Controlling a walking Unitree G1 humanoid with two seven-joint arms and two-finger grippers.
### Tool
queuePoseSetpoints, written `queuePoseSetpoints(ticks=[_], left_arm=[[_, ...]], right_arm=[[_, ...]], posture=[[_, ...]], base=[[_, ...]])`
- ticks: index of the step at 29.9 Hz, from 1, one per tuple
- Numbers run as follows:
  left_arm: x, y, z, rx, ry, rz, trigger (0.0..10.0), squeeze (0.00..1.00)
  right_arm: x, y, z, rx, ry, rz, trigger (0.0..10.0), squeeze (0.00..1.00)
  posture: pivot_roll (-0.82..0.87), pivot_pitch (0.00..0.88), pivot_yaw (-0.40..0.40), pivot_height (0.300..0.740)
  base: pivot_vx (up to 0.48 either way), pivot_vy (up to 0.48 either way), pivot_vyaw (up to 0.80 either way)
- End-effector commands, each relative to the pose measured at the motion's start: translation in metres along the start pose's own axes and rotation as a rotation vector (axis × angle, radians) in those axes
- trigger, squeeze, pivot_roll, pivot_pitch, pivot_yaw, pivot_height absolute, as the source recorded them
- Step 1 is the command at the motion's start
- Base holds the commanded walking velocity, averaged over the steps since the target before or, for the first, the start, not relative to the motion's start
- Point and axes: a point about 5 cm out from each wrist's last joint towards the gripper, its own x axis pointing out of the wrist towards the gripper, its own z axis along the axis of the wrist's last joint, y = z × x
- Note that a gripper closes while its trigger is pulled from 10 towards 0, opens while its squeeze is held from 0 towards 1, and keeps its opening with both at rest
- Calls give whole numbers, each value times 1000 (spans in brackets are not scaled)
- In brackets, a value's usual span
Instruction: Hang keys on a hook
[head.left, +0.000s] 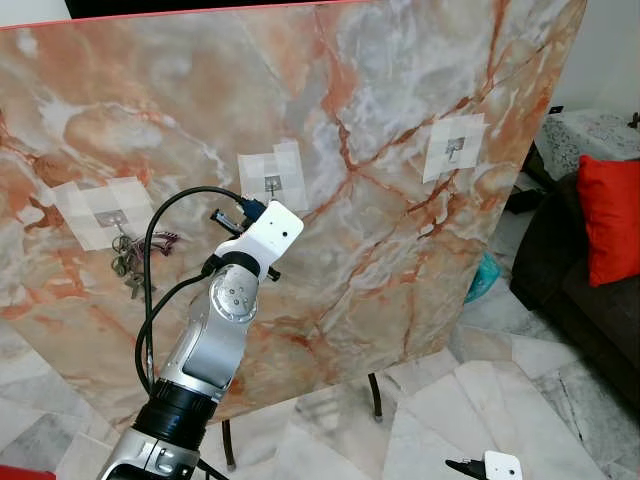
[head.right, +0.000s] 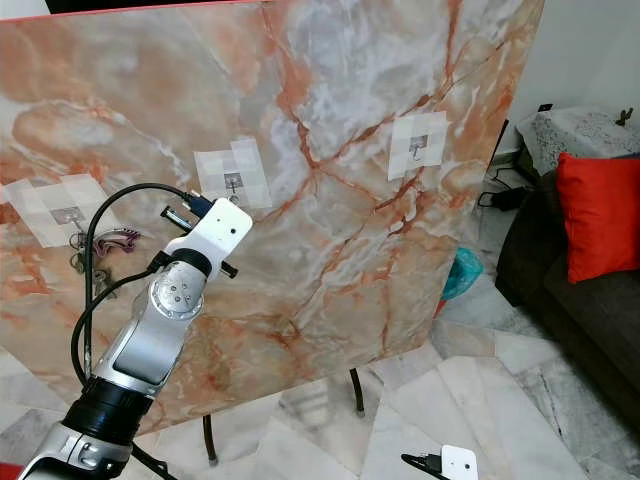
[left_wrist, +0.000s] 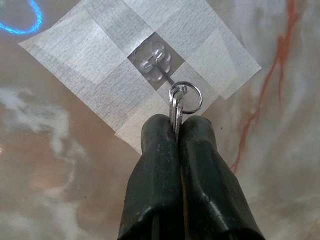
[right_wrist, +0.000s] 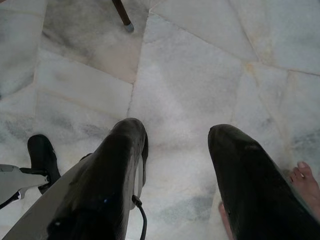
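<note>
An upright marble-patterned board (head.left: 400, 260) carries three small metal hooks under white tape. My left arm (head.left: 225, 310) reaches up to the middle hook (head.left: 272, 184). In the left wrist view my left gripper (left_wrist: 176, 125) is shut on a set of keys (left_wrist: 174, 107). Their ring (left_wrist: 188, 96) sits right at the tip of the middle hook (left_wrist: 156, 64); whether it is threaded on I cannot tell. Another bunch of keys (head.left: 128, 262) hangs from the left hook (head.left: 108, 216). The right hook (head.left: 455, 149) is bare. My right gripper (right_wrist: 175, 137) hangs low and open over the floor.
The board stands on thin dark legs (head.left: 376, 398) over a pale marble floor (head.left: 480, 400). A dark sofa (head.left: 580, 290) with a red cushion (head.left: 608, 215) is on the right. A person's bare toes (right_wrist: 305, 177) are close to my right gripper.
</note>
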Motion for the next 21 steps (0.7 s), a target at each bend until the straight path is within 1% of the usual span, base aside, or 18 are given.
queuePoseSetpoints(ticks=[1,12,21], left_arm=[[2,5,4,20,-2,26,10000,0],[3,2,7,13,-8,14,10000,0],[4,4,10,12,-15,18,10000,0]], right_arm=[[0,0,2,2,-8,-5,10000,0],[0,-1,2,2,-9,-6,10000,0],[0,-1,2,-2,-11,-6,10000,0]], posture=[[51,0,-32,740],[46,0,-31,740],[48,0,-33,740]], base=[[0,0,0],[0,0,0],[0,0,0]])
